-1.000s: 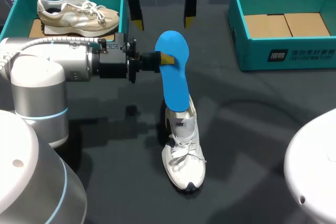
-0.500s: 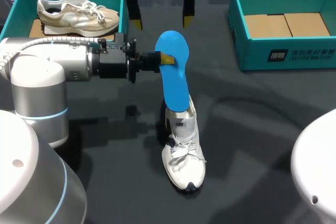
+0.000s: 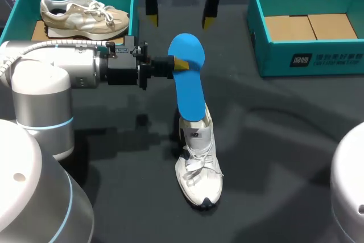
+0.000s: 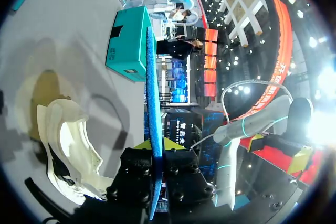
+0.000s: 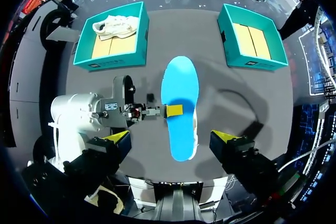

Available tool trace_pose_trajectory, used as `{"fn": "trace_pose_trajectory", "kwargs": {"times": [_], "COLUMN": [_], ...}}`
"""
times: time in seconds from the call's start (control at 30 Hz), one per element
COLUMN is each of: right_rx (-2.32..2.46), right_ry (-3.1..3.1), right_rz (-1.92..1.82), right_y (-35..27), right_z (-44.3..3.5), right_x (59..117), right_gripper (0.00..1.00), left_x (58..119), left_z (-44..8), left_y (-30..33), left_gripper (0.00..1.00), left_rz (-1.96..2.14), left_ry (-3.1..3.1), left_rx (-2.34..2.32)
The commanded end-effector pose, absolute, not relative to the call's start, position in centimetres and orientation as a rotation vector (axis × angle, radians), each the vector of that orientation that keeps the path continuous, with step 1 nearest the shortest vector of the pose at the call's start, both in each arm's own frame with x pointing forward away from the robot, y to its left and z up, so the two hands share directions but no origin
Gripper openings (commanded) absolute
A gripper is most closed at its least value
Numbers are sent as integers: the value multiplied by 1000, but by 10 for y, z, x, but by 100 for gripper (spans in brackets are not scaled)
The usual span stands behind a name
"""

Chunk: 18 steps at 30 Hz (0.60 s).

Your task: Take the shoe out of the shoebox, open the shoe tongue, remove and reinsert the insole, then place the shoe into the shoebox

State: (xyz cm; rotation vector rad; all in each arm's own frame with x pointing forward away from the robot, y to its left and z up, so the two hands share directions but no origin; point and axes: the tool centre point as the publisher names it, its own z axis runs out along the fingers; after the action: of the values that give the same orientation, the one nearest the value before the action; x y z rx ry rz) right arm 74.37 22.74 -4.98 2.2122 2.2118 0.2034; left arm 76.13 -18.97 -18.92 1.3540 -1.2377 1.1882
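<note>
**Right jaws shift sideways, insole held fast**

The blue insole (image 3: 188,78) has not moved. The left jaws pinch its edge, and its lower end hangs in the air well above the white shoe (image 3: 199,173) lying on the table. The right jaws, wide open and empty, have slid slightly toward the right-hand shoebox (image 3: 307,58), beyond the insole's top. The left arm (image 3: 74,72) lies level. Bare worktop (image 3: 284,140) spreads right of the shoe.

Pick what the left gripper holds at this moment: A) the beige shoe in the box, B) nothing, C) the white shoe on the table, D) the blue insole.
D: the left gripper is shut on the blue insole, gripping it at its edge.
</note>
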Motion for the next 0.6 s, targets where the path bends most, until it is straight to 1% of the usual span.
{"fn": "trace_pose_trajectory", "kwargs": {"times": [0.03, 0.2, 0.6], "right_rx": [2263, 2320, 2465], "right_ry": [2265, 2277, 2338], "right_rz": [430, 540, 984], "right_y": [205, 191, 164], "right_z": [-54, -59, -76], "right_x": [741, 745, 751], "right_gripper": [100, 100, 100], "left_x": [761, 761, 761], "left_z": [-190, -190, -190], "left_y": [-190, -190, -190], "left_gripper": [0, 0, 0], "left_rz": [1189, 1189, 1189], "left_ry": [-1238, -1238, -1238], "left_rx": [1355, 1355, 1355]}}
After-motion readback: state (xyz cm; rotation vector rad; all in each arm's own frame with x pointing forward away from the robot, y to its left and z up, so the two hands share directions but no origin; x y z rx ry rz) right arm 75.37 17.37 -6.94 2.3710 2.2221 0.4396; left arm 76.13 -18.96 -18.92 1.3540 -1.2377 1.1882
